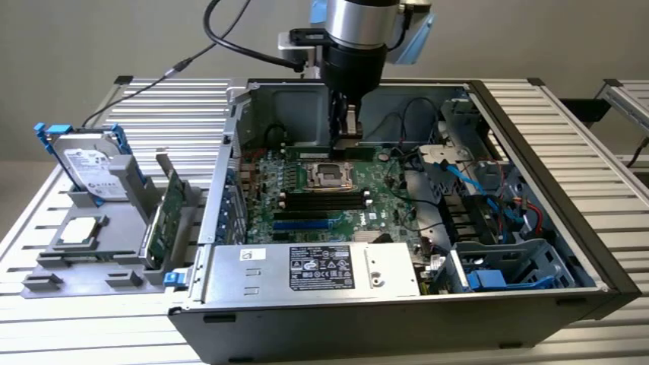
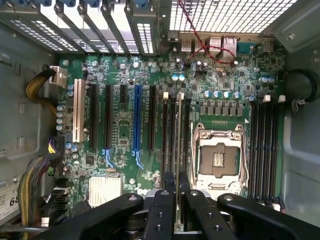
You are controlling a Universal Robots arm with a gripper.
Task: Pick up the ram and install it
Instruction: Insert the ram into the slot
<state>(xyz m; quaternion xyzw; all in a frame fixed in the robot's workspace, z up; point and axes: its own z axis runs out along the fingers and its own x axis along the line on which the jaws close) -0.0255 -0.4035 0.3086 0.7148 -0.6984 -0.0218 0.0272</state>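
On a table of silver metal slats lies an open grey computer case with its green main board facing up. The black gripper hangs inside near the back wall. Its fingers are pinched almost shut on the long thin green ram stick. The stick stands on edge over the black slots beside the silver chip socket. I cannot tell if it touches a slot. There is open room above the board.

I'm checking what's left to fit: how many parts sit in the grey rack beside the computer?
3. A hard drive stands at the back, a processor chip lies flat, and a green card stands nearest the case. Something small could hide behind the card.
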